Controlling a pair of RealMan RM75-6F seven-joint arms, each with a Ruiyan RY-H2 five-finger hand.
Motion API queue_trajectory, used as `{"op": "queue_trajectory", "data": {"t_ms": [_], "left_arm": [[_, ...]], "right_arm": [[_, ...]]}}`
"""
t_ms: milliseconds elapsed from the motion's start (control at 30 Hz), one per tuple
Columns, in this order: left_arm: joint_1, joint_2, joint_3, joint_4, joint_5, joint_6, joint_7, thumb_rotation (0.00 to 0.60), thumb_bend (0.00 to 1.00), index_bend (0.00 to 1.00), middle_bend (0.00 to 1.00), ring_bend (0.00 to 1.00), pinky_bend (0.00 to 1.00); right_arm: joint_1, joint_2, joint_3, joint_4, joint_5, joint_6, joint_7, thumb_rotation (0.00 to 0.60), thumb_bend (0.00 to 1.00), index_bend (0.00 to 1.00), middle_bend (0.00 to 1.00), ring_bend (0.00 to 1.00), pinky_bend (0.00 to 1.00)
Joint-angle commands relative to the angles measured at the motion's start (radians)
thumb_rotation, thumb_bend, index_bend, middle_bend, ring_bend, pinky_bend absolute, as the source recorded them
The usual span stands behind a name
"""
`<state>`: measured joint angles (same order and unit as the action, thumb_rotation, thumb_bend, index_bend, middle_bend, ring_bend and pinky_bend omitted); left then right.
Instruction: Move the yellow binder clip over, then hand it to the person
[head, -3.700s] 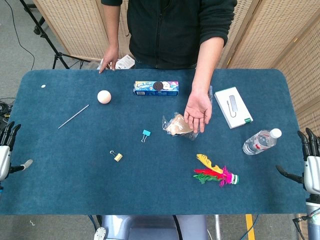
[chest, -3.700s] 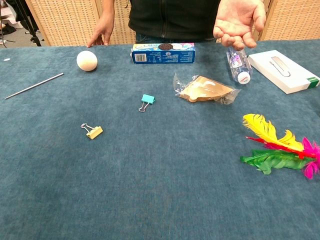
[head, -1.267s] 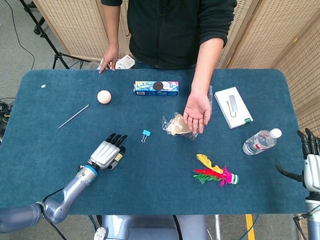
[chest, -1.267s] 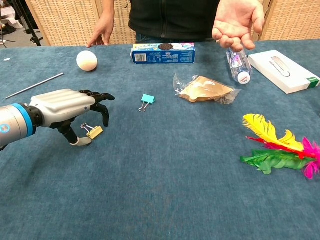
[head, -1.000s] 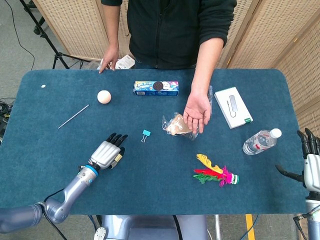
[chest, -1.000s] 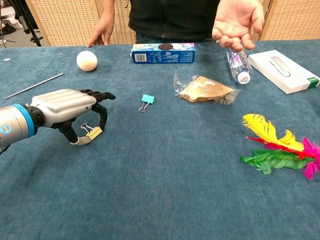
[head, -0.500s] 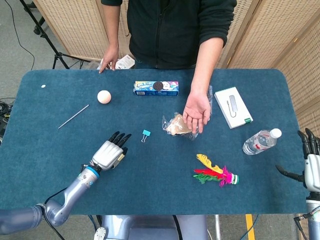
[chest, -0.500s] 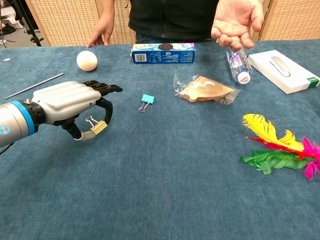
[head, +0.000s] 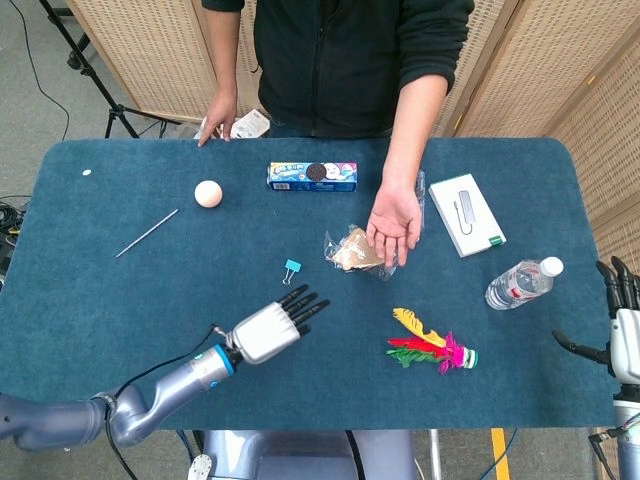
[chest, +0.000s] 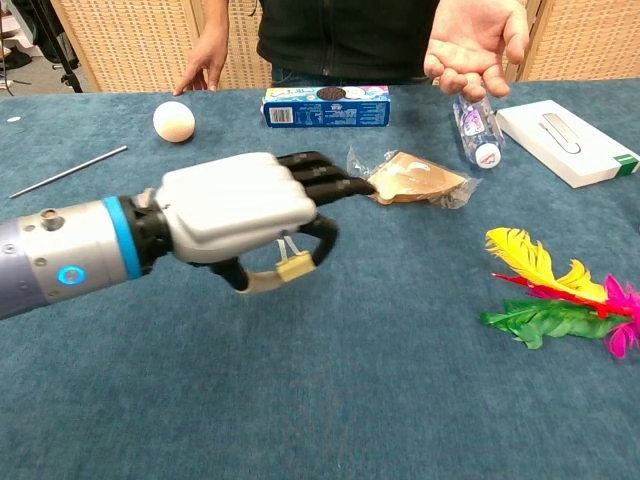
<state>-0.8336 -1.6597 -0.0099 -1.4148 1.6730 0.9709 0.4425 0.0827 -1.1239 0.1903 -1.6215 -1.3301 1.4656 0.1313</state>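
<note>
Pinching the yellow clip under the left hand, lifted clear of the surface near its front edge, halfway done, carrying and handing over to the person's open palm remaining.

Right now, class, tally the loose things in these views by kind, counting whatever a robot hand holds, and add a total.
Binder clips: 2 (yellow binder clip, blue binder clip)
Balls: 1
Cookie boxes: 1
Rods: 1
Snack bags: 1
White boxes: 1
Bottles: 2
Shuttlecocks: 1
Total: 10
</note>
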Motion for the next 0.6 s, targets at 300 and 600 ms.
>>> {"op": "queue_trajectory", "data": {"t_ms": [300,600], "left_arm": [[-0.133,-0.164,-0.04,0.192,0.133,-0.003,0.073,0.6,0.31,0.66,0.0,0.0,0.0],[-0.171,-0.27,-0.064,0.33,0.147,0.032,0.091,0.6,0.17,0.13,0.0,0.0,0.0]], "right_arm": [[0.0,0.003,0.005,0.003,0.014,-0.007,0.009,0.6,0.0,0.01,0.0,0.0,0.0],[0.001,0.006,0.006,0.006,0.017,-0.014,0.019,0.6,0.0,0.01,0.0,0.0,0.0]]}}
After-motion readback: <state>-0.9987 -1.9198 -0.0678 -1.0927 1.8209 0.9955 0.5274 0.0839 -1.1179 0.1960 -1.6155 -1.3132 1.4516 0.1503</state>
